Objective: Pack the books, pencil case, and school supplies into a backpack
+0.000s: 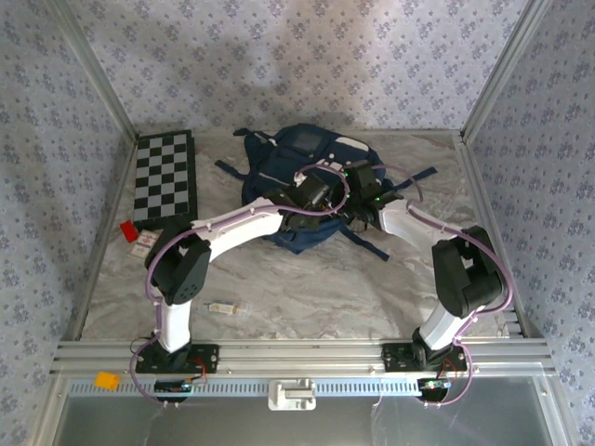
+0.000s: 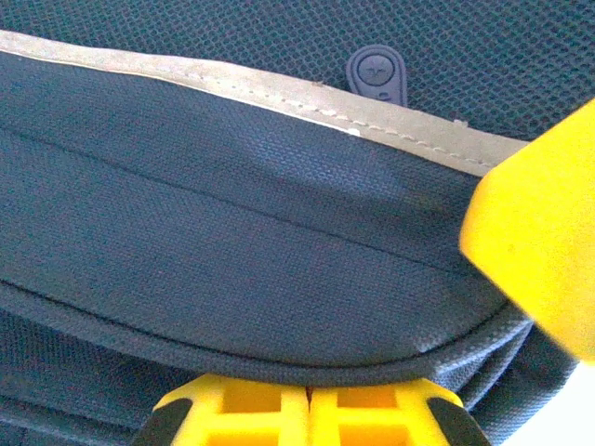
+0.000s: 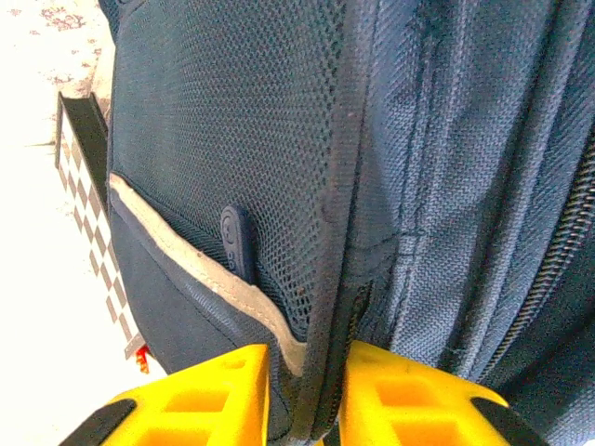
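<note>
The navy backpack (image 1: 284, 167) lies at the back middle of the table, and both grippers are on its front. My left gripper (image 2: 309, 398) is shut, its yellow fingers meeting under a piped fold of the backpack (image 2: 232, 242). That fold hides the tips, so I cannot tell whether fabric is pinched. My right gripper (image 3: 305, 400) is shut on a zip seam of the backpack (image 3: 437, 186), with fabric packed between its fingers. A small pale stick of the school supplies (image 1: 223, 307) lies near the front left. The books and the pencil case are out of view.
A black-and-white chequered board (image 1: 165, 177) lies at the back left, with a tiny red block (image 1: 128, 229) and a white card (image 1: 144, 243) in front of it. Metal frame rails edge the table. A blurred yellow piece (image 2: 539, 251) intrudes from the right in the left wrist view.
</note>
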You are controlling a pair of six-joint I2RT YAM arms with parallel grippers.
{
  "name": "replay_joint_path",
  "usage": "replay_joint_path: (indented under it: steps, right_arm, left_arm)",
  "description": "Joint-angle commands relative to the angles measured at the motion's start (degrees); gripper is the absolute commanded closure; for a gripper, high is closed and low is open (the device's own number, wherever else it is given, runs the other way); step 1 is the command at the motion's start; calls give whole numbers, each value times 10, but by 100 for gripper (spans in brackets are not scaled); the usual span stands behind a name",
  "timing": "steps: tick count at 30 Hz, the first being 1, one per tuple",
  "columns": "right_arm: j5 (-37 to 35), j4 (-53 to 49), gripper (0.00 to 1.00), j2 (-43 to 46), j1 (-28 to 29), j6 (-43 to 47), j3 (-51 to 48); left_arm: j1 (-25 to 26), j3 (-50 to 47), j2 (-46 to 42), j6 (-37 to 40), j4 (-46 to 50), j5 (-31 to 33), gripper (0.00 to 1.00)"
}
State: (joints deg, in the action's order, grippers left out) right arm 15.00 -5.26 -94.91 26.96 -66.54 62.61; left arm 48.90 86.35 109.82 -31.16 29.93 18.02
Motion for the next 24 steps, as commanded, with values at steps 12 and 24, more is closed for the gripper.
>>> replay_joint_path:
  steps: [12,24]
  right_arm:
    - [2,-71,100,33,-26,108,5]
    - [21,-229,100,28,-147,268,95]
  left_arm:
    - [-44,-117,-112,1,39,51,100]
    - [-137,-232,-182,122,-108,-80,100]
